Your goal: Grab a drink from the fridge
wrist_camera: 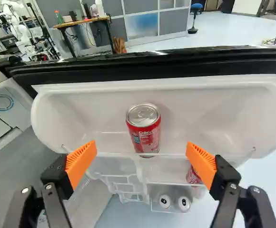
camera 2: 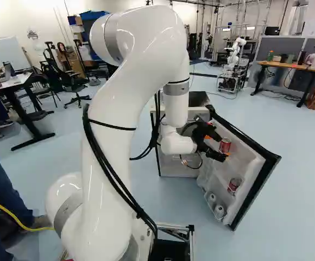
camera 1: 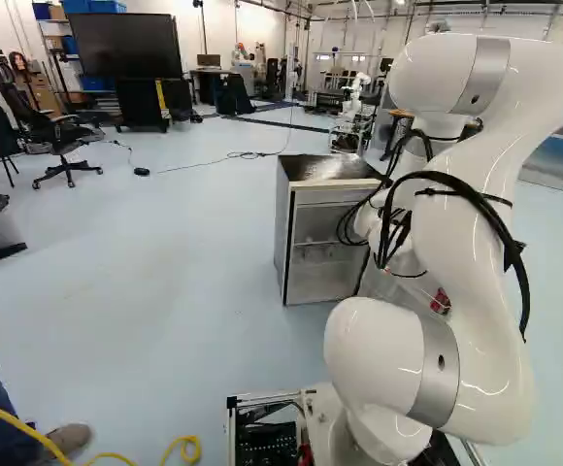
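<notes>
At the door in the right base view is my gripper (camera 2: 216, 145), beside the upper red can (camera 2: 225, 144). In the wrist view the gripper (wrist_camera: 142, 159) stands open, its orange pads wide apart. Ahead of it the red can (wrist_camera: 144, 128) stands upright in the top door shelf, in line with the gap, with neither pad touching it. The fridge (camera 1: 332, 233) has its door (camera 2: 250, 163) swung open. A second red can (camera 2: 234, 185) sits on a lower door shelf, and two white-topped cans (wrist_camera: 174, 202) are lower still; one finger partly hides the second red can in the wrist view.
The door's black edge (wrist_camera: 152, 64) runs beyond the top shelf. Another robot (camera 2: 233, 57) stands farther back, near a wooden table (camera 2: 290, 66). A person's leg and shoe (camera 1: 68, 439) and a yellow cable (camera 1: 10, 417) are left of the base.
</notes>
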Tool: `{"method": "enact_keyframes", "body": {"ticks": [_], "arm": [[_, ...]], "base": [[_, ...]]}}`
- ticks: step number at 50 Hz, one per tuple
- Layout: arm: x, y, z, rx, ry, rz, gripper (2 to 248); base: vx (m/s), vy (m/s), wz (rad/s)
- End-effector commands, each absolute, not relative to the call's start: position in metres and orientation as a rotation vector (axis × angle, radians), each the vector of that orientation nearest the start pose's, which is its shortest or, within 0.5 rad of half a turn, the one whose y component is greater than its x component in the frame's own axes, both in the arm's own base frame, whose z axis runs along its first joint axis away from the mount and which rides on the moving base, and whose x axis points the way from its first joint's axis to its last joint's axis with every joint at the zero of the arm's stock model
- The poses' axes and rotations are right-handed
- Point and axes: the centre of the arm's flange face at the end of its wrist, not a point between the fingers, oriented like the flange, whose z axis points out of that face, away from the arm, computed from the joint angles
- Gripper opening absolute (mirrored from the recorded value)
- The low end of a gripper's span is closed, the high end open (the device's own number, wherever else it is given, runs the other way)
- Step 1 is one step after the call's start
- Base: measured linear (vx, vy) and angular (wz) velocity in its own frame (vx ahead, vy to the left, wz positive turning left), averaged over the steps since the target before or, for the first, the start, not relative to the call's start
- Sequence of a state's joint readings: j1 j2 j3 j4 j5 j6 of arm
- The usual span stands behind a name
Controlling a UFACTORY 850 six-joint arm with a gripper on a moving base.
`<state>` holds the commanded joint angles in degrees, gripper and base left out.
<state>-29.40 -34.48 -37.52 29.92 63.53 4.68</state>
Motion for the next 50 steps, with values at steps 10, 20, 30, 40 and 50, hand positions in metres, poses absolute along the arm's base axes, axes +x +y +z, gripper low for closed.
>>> {"method": "enact_keyframes", "body": {"ticks": [10,20,30,40,50], "arm": [[0.385,-0.263,0.236,-2.634,1.680,-1.843,247],[0.384,-0.264,0.245,-2.615,1.684,-1.868,247],[0.385,-0.270,0.246,-2.606,1.697,-1.877,247],[0.388,-0.275,0.246,-2.598,1.708,-1.884,247],[0.388,-0.276,0.245,-2.597,1.710,-1.886,247]], "base": [[0.000,0.000,0.000],[0.000,0.000,0.000],[0.000,0.000,0.000],[0.000,0.000,0.000],[0.000,0.000,0.000]]}}
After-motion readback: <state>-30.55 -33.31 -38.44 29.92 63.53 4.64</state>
